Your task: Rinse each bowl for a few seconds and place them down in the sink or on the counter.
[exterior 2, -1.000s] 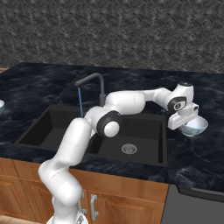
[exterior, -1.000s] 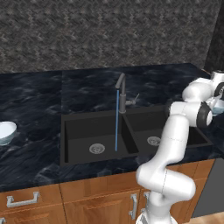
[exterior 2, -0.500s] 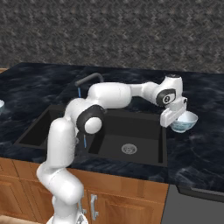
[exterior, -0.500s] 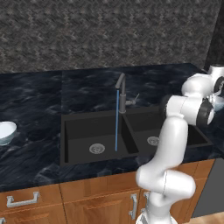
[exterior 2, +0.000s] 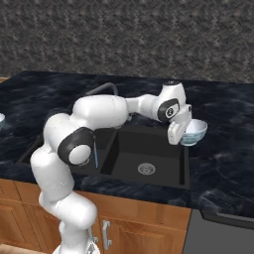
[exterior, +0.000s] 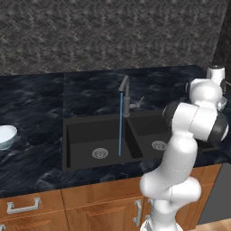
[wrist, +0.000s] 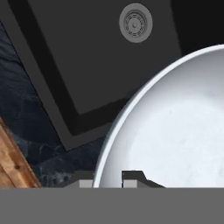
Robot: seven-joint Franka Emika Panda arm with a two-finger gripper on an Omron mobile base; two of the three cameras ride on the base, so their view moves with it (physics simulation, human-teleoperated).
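- Gripper (exterior 2: 181, 135) fingers are pinching the rim of one bowl (exterior 2: 193, 132), carrying it above the sink (exterior 2: 163, 173)'s right edge, at 3 o'clock from the faucet (exterior: 124, 92).
- Second bowl (exterior: 6, 136) is sitting on the counter (exterior: 36, 158), far at 9 o'clock.
- Risk, as I judge it: the thin rim grip is letting the bowl tip or slip during travel toward the water stream (exterior: 120, 124).
- Fingertips are mostly cropped in the hand view; the bowl's underside is hidden.

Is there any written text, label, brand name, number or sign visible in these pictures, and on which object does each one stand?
None: no word, number, brand or sign can be read anywhere.
The held bowl in the claw: plain, no marking.
The second bowl on the counter: plain.
The faucet and sink: no label.
The cabinets: wood grain and handles, no text.
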